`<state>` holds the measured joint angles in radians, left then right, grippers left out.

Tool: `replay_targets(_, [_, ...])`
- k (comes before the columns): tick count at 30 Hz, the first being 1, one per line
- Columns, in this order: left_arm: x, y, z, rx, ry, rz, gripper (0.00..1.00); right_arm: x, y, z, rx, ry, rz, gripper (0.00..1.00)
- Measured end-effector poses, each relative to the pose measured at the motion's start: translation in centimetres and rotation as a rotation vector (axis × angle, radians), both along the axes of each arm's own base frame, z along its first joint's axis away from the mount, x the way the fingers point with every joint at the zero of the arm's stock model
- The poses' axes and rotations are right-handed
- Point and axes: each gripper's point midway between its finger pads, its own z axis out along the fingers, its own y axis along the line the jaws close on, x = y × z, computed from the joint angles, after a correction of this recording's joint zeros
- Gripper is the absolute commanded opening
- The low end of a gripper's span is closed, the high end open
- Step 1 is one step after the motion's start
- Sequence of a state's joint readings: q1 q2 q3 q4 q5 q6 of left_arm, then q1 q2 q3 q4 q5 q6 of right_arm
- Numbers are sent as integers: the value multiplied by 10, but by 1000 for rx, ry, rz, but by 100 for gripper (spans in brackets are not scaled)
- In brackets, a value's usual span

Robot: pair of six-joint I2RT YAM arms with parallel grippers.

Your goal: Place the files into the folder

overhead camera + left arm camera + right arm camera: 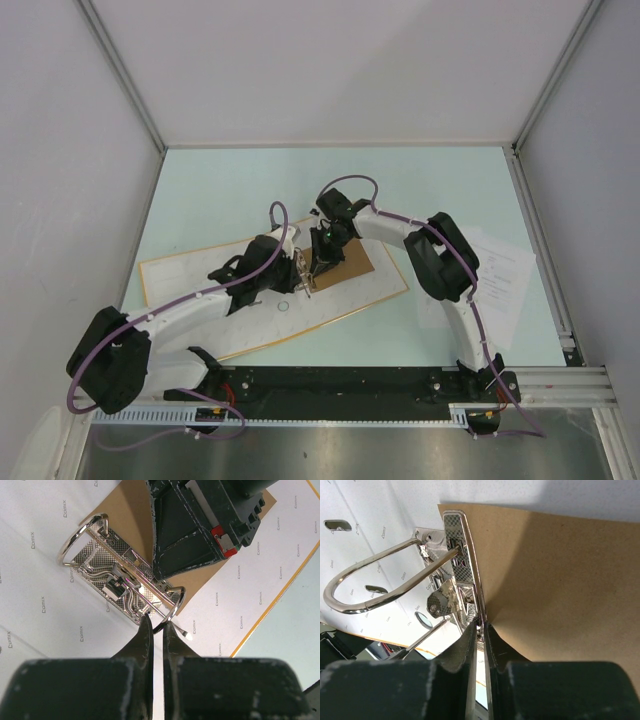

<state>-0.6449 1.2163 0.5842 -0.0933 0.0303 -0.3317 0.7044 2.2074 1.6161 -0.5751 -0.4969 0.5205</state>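
**Both grippers at the ring clip, files lying apart**

The large orange-edged rectangular folder [180, 270] lies open on the pale green table [420, 190], white inside facing up. Its chromed metal ring clip [115, 580] is the reference point.

The left arm reaches in low from the clip's near-left. The left gripper [156, 627] is clenched, tips at the clip's near ring; whether the wire is pinched I cannot tell.

The right arm arches high and bends down onto the clip from the right. The right gripper [480, 630] shows a thin slit astride the clip's plate edge, beside a flat brown card sheet [560, 580]. Whether it grips I cannot tell.

The files [505, 270], white printed paper sheets, lie well right of the clip, outside the folder and partly under the right arm.
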Motion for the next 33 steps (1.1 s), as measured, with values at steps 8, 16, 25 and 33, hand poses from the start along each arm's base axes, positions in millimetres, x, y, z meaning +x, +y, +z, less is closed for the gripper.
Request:
replay_targets(8, [0, 0, 0, -1, 0, -2, 0, -2, 3, 0, -64, -8, 9, 8])
replay_targets(16, [0, 0, -1, -6, -5, -1, 0, -3, 4, -2, -133, -41, 22, 4])
replay_targets(25, [-1, 0, -1, -23, -19, 5, 0, -4, 4, -5, -245, -138, 31, 1])
replay_targets(33, [-1, 0, -1, -29, -26, 5, 0, -5, 4, -11, -340, -176, 68, 1])
